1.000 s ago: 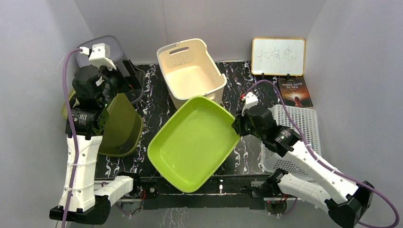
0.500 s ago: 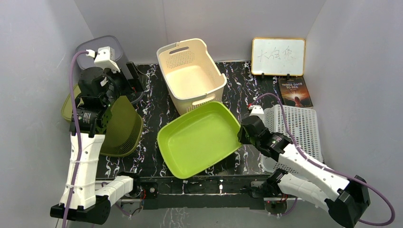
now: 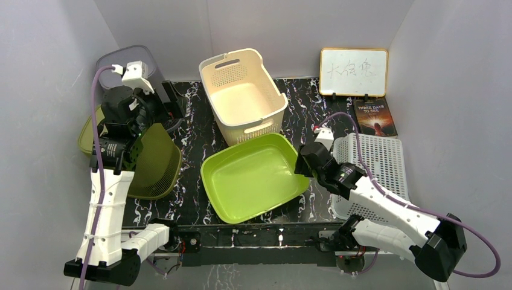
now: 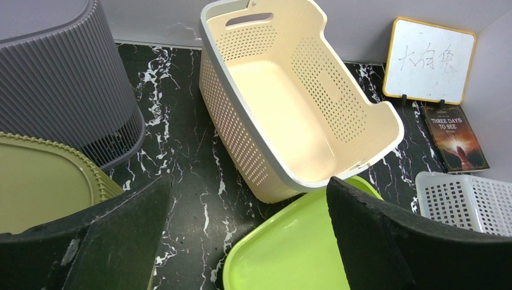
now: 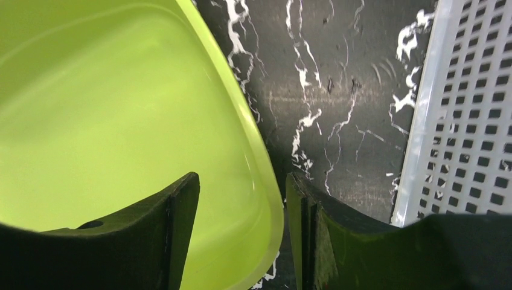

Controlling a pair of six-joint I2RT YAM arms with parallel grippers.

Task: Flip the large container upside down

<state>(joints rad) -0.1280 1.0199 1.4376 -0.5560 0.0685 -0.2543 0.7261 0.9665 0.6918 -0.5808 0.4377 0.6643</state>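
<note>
The large lime-green container (image 3: pixel 253 178) lies flat on the black marble table, open side up, its far corner against the cream basket. My right gripper (image 3: pixel 300 164) is at its right rim. In the right wrist view the gripper (image 5: pixel 241 181) is open: one finger is inside the container (image 5: pixel 108 109), the other outside, and the rim runs between them with a gap on each side. My left gripper (image 3: pixel 154 112) hangs high at the back left. In the left wrist view it (image 4: pixel 249 181) stands wide open and empty, with the container's corner (image 4: pixel 302 254) below.
A cream perforated basket (image 3: pixel 241 96) stands behind the container. A grey ribbed bin (image 3: pixel 130 60) and an olive basket (image 3: pixel 151 160) sit at the left. A white perforated crate (image 3: pixel 374 163) lies at the right, with a whiteboard (image 3: pixel 353 71) and a book (image 3: pixel 374 118) behind it.
The green container came down from a steep tilt to lie flat, open side up. My right gripper lowered with it and its jaws opened off the rim. The left arm barely shifted.
</note>
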